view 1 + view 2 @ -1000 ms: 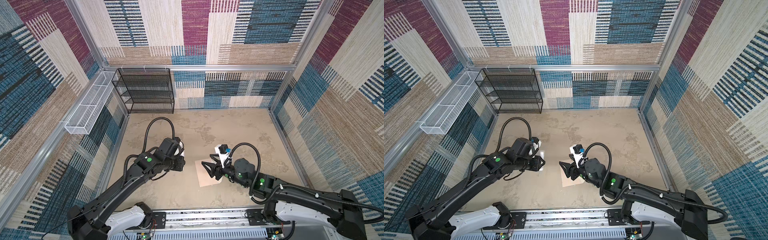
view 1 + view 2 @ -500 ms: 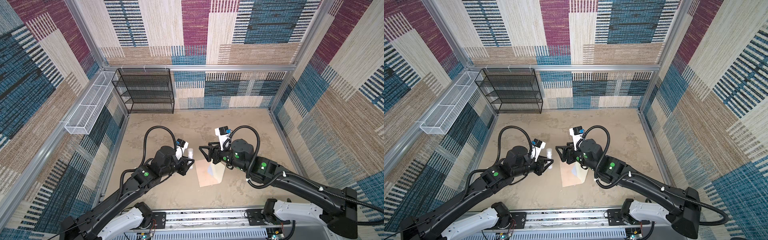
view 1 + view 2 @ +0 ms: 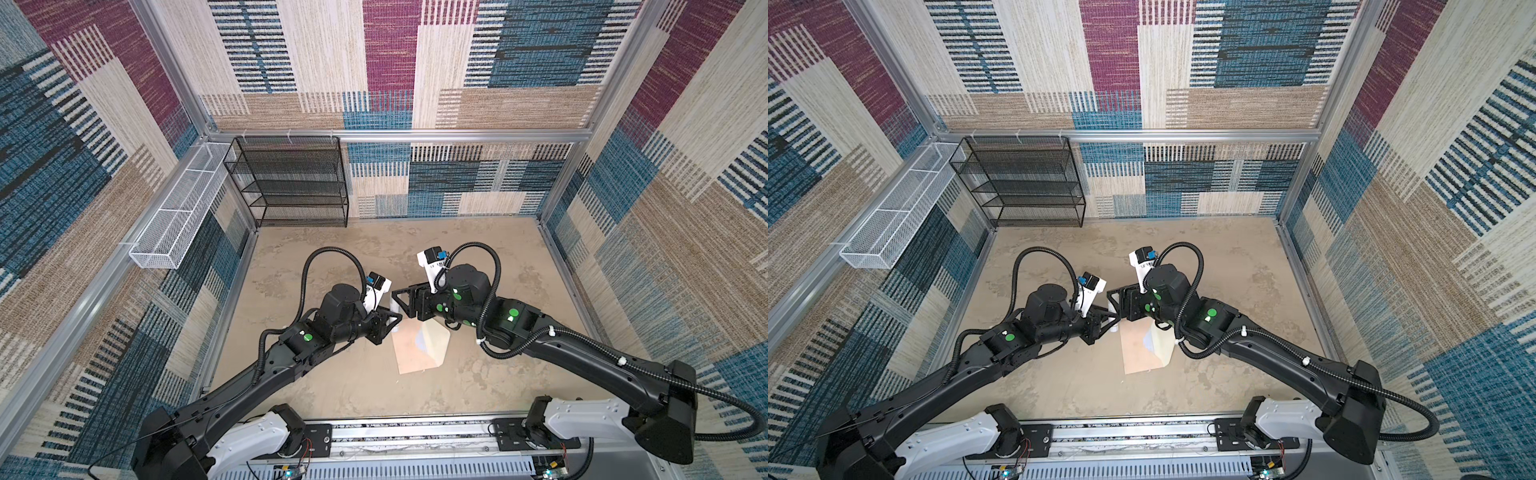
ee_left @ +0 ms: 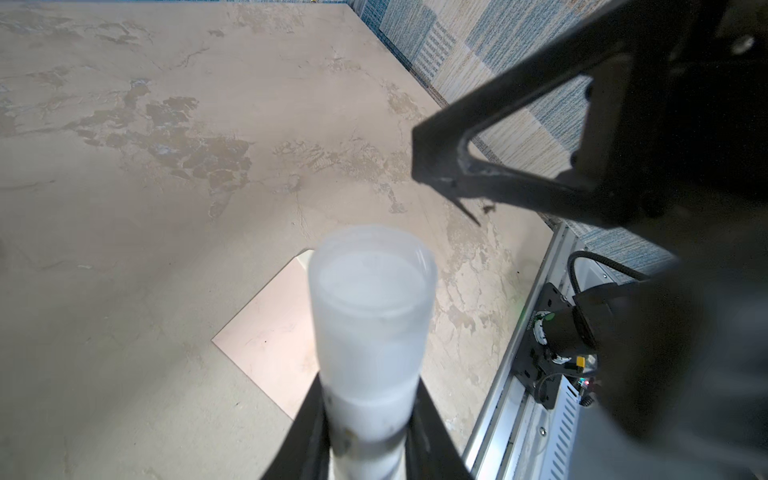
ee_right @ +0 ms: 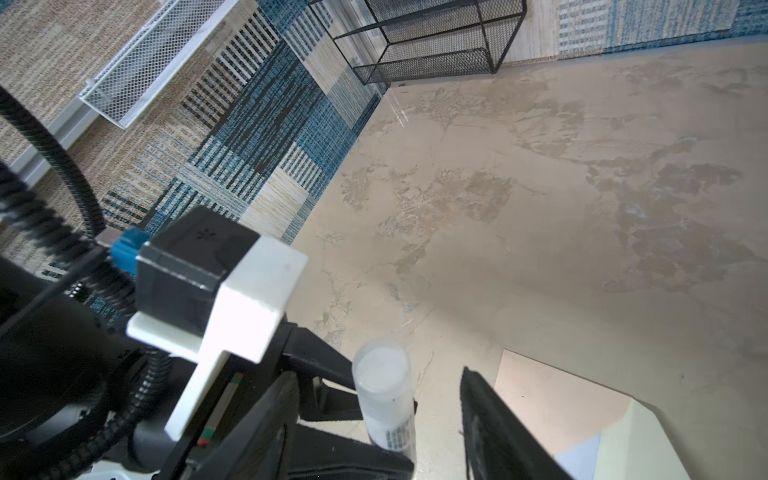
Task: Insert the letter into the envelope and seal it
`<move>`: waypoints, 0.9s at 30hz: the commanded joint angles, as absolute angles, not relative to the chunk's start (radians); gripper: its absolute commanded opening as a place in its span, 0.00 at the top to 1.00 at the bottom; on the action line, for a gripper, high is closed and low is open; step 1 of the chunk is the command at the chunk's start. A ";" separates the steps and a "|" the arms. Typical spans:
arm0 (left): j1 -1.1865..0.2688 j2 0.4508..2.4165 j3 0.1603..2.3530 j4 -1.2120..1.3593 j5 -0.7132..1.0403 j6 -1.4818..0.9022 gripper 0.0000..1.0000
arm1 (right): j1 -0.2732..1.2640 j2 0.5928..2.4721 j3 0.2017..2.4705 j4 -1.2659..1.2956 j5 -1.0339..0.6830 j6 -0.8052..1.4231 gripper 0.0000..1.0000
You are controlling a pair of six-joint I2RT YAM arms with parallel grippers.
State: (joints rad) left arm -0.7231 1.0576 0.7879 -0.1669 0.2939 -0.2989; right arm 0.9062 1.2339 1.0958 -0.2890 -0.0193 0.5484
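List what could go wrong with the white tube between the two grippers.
1. The left gripper pinches only the lower end of the white tube. If the open right gripper closes off-centre on its top, the tube may tilt or slip out.
2. The two grippers sit very close together, so they could collide.
3. The envelope lies unheld below them with its flap open. A dropped tube could land on it and shift it.

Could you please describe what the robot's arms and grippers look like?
The left arm and right arm are matte black on white base housings, with round green dots at the joints. A ribbed black cable loops above each wrist, where a white bracket carries a black camera with a blue plug. The left gripper and right gripper have black, hollow triangular fingers.
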 commanded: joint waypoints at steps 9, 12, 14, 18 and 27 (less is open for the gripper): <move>-0.726 1.115 0.832 -0.112 0.337 -0.225 0.81 | 0.876 1.307 1.173 -0.351 -0.074 0.546 0.44; -0.726 1.130 0.848 -0.120 0.342 -0.215 0.81 | 0.866 1.314 1.180 -0.366 -0.074 0.546 0.48; -0.726 1.138 0.854 -0.119 0.345 -0.215 0.81 | 0.859 1.318 1.178 -0.374 -0.078 0.551 0.50; -0.725 1.144 0.861 -0.118 0.360 -0.213 0.81 | 0.847 1.318 1.171 -0.376 -0.076 0.561 0.55; -0.727 1.132 0.866 -0.136 0.356 -0.209 0.80 | 0.834 1.308 1.156 -0.352 -0.100 0.573 0.65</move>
State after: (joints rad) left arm -0.7250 1.1423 0.8547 -0.1505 0.3470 -0.2401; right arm 0.8356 1.3087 1.1584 -0.3737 -0.0982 0.5602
